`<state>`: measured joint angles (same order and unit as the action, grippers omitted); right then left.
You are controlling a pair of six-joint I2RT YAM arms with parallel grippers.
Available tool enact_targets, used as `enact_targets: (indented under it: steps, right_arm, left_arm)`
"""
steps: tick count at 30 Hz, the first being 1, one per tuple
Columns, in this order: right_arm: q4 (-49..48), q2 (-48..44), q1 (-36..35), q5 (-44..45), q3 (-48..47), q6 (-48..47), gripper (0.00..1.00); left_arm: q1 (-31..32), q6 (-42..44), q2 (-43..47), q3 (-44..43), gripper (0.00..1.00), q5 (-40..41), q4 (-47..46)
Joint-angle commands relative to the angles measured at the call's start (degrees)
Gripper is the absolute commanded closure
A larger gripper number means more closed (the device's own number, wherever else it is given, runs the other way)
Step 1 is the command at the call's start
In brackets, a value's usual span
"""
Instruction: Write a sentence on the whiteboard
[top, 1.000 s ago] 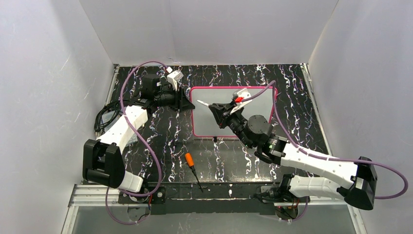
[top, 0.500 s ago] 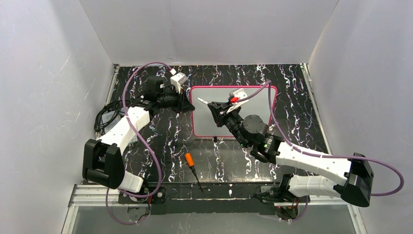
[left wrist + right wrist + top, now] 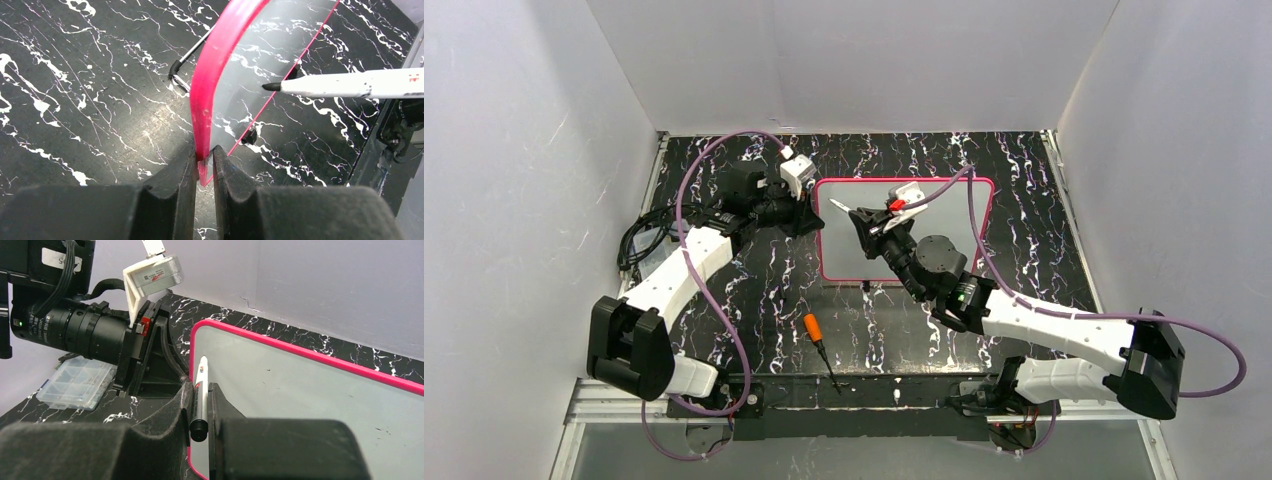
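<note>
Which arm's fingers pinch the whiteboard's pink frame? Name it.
The left fingers: closed on the pink edge of the whiteboard, whereas the right fingers hold a white marker.

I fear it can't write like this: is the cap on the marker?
No, the marker shows a bare black tip with no cap over it, pointing toward the whiteboard.

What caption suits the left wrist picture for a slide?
Left gripper grips the whiteboard by its pink frame, a marker tip close to its face.

Left arm extended forward, left gripper [image 3: 204,156] clamped on whiteboard [image 3: 220,59] frame. Right arm angled leftward, right gripper [image 3: 199,393] clamped on marker [image 3: 201,371].
</note>
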<state>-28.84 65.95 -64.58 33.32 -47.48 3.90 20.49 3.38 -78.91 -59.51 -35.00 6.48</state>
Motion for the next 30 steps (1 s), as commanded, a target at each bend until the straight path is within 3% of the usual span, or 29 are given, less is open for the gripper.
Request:
enact_targets:
  steps: [1,17,30]
  right_arm:
    - [-4.6,0.3,-0.3,1.5,-3.3,-1.4,0.99]
    - [-6.9,2.3,-0.3,5.0,-3.4,-3.1,0.99]
    - [0.7,0.8,-0.2,6.0,-0.1,0.9,0.99]
  left_arm:
    - [1.5,2.3,1.1,1.2,1.0,1.8,2.7]
    - [2.5,3.4,1.8,1.3,1.0,2.8,3.3]
    - [2.5,3.5,2.4,1.3,1.0,2.9,3.3]
